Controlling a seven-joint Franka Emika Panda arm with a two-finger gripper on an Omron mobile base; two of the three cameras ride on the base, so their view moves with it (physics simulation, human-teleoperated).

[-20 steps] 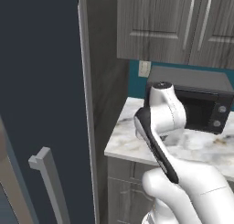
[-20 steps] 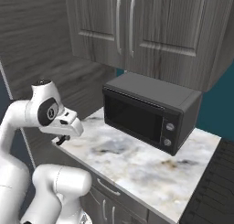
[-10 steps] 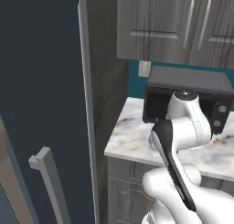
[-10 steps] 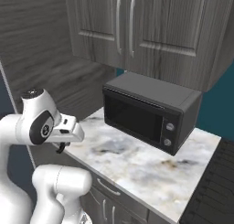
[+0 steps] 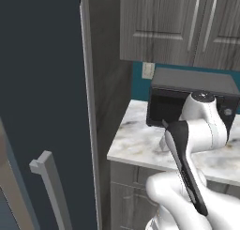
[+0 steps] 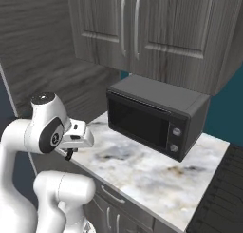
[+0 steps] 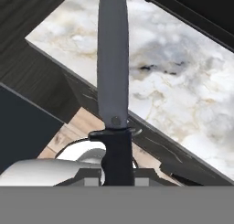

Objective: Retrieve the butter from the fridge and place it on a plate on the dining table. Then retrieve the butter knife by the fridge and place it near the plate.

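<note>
In the hand view the butter knife (image 7: 113, 58) runs straight up from my gripper (image 7: 117, 170). It has a long grey blade and a black handle, and the gripper is shut on the handle. The blade hangs over the front edge of a marble wall counter (image 7: 183, 95). From the right base view the gripper (image 6: 71, 149) is at the counter's left front corner, with a dark bit of the knife below the hand. The fridge (image 5: 42, 83) stands as a tall slate-grey door on the left, with its bar handle (image 5: 49, 187) low down. The butter, the plate and the dining table are out of view.
A black microwave (image 6: 156, 115) sits on the marble counter (image 6: 156, 175) under grey wall cabinets (image 6: 142, 23). A dark wood side panel (image 5: 105, 83) separates the fridge from the counter. Drawer fronts (image 6: 118, 203) run below the counter.
The arm has swung: its elbow has moved right across the left base view, and the hand with the knife has sunk slightly and shifted right along the counter's front corner.
</note>
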